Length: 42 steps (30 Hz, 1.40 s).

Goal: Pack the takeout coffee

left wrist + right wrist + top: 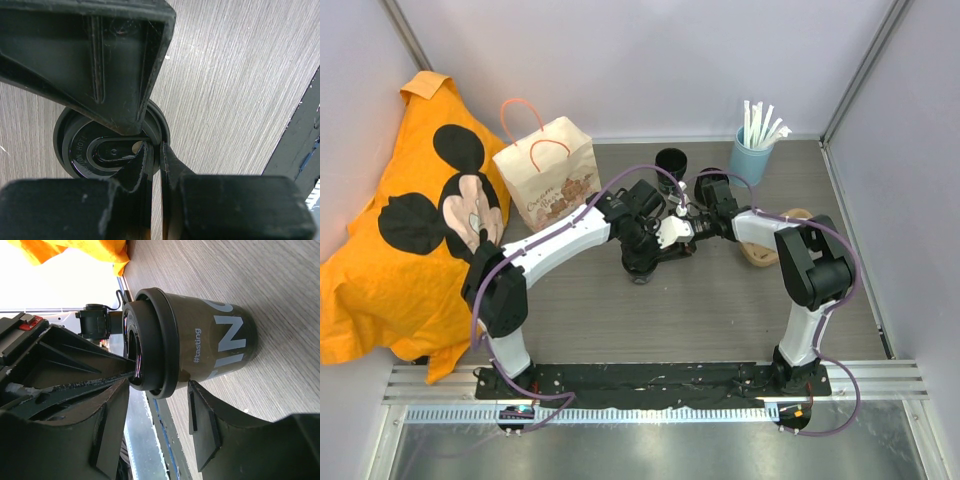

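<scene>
Two arms, one coffee cup (215,340) lol
left gripper (154,150) pinches its lid rim at frame centre; right gripper (162,382) is spread, straddling the cup's top.

Your white-and-black left arm (560,235) reaches inward, its black two-finger left gripper (140,139) pointing down with fingers nearly together, while your right arm (760,225) folds in beside it, its right gripper (160,390) spread apart.

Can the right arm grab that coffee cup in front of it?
Probably yes: the open right gripper straddles the cup, a finger on each side, and nothing else stands between them.
</scene>
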Each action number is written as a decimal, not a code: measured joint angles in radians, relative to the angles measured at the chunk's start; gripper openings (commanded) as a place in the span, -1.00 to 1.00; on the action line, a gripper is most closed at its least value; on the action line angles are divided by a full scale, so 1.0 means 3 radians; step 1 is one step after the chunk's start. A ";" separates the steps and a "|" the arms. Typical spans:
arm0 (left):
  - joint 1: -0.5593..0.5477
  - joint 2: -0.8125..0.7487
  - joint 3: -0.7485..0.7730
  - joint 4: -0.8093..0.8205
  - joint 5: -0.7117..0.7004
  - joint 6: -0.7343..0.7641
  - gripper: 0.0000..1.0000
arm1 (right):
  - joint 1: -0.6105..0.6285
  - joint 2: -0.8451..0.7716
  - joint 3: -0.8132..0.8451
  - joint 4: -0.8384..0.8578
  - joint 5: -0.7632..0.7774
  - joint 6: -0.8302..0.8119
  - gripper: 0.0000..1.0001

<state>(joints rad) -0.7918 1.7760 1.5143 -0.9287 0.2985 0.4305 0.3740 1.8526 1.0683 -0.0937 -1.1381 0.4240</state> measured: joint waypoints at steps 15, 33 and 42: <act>0.0006 0.0028 0.0006 -0.0009 0.0004 0.0000 -1.00 | 0.0009 0.0037 0.0006 0.0034 0.0050 0.0094 -0.12; 0.0006 0.0037 0.0015 -0.0009 0.0024 0.0000 -1.00 | 0.0022 0.0062 0.0226 -0.0013 0.0262 0.0179 -0.10; 0.0006 0.0043 0.0025 -0.0022 0.0027 -0.0001 -1.00 | 0.0075 0.0062 0.0226 -0.0031 0.0364 0.0137 -0.02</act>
<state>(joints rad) -0.7898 1.7889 1.5219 -0.9352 0.3065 0.4301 0.3965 1.8713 1.1362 -0.1028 -1.0290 0.4652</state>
